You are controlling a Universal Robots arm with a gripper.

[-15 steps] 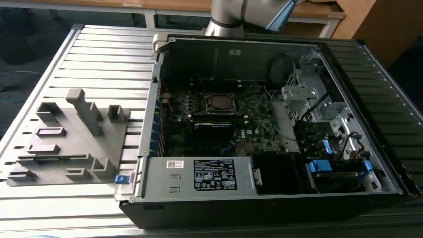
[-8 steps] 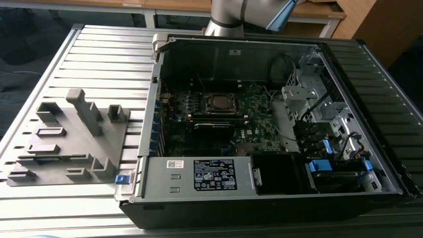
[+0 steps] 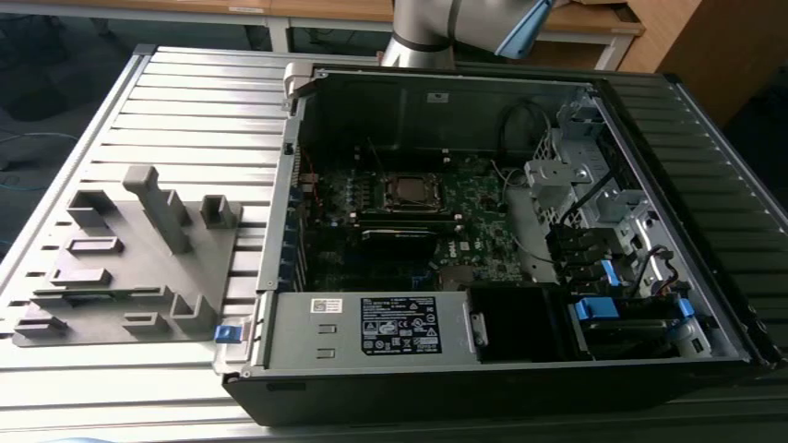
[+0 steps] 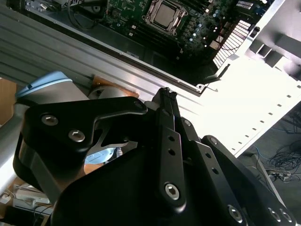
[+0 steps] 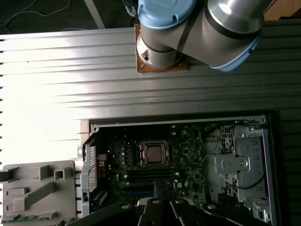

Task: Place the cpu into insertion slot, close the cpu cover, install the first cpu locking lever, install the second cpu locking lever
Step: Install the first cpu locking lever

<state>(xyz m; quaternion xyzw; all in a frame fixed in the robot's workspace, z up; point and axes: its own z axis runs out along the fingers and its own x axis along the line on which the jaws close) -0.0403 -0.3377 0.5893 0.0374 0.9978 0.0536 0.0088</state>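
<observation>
While our end effector (image 5: 162, 187) hangs closed and empty above the computer case (image 5: 178, 121), we see the cpu (image 5: 154, 153) on the motherboard (image 5: 190, 157) well below it.

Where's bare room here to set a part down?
Bare table slats between grey fixture and far edge; a narrow strip between fixture and case. Inside the case it is crowded: board parts ring the cpu; cables fill the exterior view's right.

Dull silver metal cpu (image 5: 154, 153), ribbed bright metal table (image 3: 185, 101), matt grey plastic holder (image 3: 148, 269), matt black pincer (image 4: 166, 94)
</observation>
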